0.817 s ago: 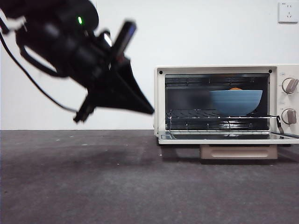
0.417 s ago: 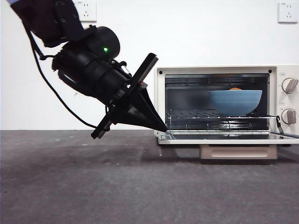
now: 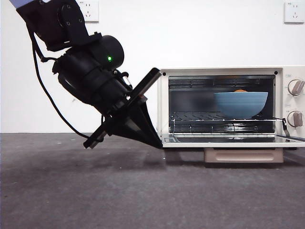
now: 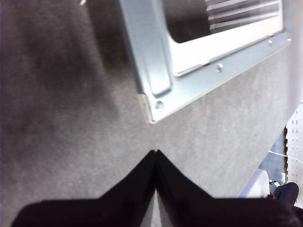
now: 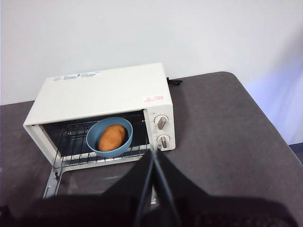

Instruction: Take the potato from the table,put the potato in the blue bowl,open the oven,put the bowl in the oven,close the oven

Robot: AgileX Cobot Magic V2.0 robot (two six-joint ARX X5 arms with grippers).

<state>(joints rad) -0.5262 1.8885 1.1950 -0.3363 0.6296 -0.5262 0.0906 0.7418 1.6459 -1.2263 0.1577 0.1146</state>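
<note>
At the left of the front view, the left gripper (image 3: 155,142) comes down at a slant from the upper left, its 2 black jaws pressed together into a point and holding nothing. The tip sits just beside the near left corner of the lowered oven door (image 3: 233,140), low to the table (image 3: 95,191); the left wrist view shows that metal corner close ahead of the tip, not touching.

To the right stands the oven (image 3: 231,107), open, its door lying flat. On the wire rack inside, toward the right, sits the blue bowl (image 3: 240,104), and the potato (image 5: 112,137) rests in it.

So 4 steps look done: potato taken, bowled, oven opened, bowl loaded. Only closing the door is left, and the left gripper seems placed to get under it and lift.

The right gripper (image 5: 152,156) waits high above, jaws together and empty. 2 wall sockets (image 3: 293,12) sit on the white wall behind. Nothing blocks the door's swing.
</note>
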